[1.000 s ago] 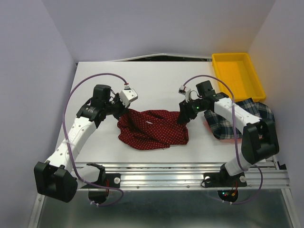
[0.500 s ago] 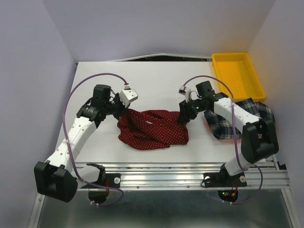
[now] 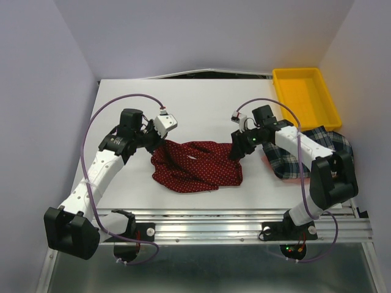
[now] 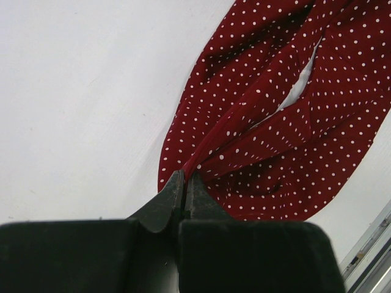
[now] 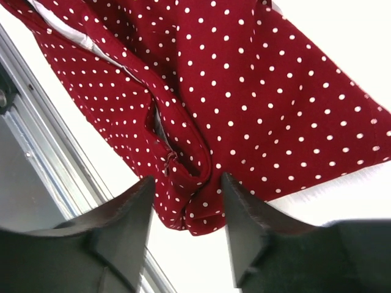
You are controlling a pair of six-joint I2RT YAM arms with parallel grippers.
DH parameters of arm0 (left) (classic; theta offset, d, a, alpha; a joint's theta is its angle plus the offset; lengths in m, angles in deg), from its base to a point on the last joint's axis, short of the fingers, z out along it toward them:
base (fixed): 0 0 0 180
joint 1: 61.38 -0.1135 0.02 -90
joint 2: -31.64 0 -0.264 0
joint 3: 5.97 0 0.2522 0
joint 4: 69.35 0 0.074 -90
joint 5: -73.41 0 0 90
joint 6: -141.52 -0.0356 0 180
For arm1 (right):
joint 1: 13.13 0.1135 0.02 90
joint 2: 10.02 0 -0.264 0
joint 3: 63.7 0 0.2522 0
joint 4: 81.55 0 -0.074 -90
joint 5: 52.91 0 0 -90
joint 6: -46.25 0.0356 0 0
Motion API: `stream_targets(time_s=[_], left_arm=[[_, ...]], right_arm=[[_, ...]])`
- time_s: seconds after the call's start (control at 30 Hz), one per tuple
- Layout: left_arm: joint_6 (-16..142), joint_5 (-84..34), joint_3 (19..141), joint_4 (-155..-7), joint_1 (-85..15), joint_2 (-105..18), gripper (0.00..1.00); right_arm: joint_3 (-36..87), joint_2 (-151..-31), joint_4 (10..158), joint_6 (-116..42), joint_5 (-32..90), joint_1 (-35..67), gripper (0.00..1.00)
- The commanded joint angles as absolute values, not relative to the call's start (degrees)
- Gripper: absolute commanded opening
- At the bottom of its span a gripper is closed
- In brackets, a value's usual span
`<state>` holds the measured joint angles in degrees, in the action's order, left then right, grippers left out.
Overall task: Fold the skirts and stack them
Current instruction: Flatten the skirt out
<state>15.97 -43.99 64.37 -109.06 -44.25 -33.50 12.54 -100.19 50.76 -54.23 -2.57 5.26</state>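
Top external view: dark red cloth skirt with tiny white dots crumpled on white table, between the two arms, towards the near edge. Left gripper at its left edge; in left wrist view, tips pressed together, pinching a fold of the red cloth. Right gripper at its right edge; in right wrist view, fingers spread apart, a bunched ridge of cloth between them. Navy plaid cloth skirt with white lines heaped at right under the right arm, just beside yellow plastic tray.

A robot lab cell: plain walls box in a white table edged by an aluminium rail.
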Motion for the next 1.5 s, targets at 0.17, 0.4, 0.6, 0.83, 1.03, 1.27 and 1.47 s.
stream_targets(time_s=[0.17, 0.4, 0.6, 0.83, 1.03, 1.27, 1.47], left_arm=[[16.1, -45.1, 65.4, -107.6, -44.5, -34.5, 0.0], [16.9, -45.3, 65.4, -107.4, -44.5, -35.0, 0.0], [16.9, -45.8, 65.6, -107.4, -44.5, -35.4, 0.0], [17.2, -46.4, 65.7, -107.6, -44.5, -35.9, 0.0], [17.3, -46.7, 65.2, -107.5, -44.5, -35.8, 0.0], [17.4, -46.7, 64.8, -107.5, -44.5, -35.9, 0.0], [17.5, -46.7, 64.7, -107.4, -44.5, -35.8, 0.0]], right_arm=[[11.1, -98.3, 51.4, -55.8, -10.1, 5.0, 0.38], [11.7, -97.2, 51.4, -55.6, -8.0, 5.0, 0.59], [13.3, -96.8, 53.5, -55.5, -5.7, 5.5, 0.5], [13.0, -96.4, 52.0, -58.2, -4.6, 6.0, 0.45], [12.8, -96.9, 50.9, -58.6, -5.4, 7.1, 0.43], [12.7, -97.4, 51.3, -58.5, -5.2, 8.1, 0.41], [12.5, -98.3, 52.1, -57.4, -3.5, 9.2, 0.5]])
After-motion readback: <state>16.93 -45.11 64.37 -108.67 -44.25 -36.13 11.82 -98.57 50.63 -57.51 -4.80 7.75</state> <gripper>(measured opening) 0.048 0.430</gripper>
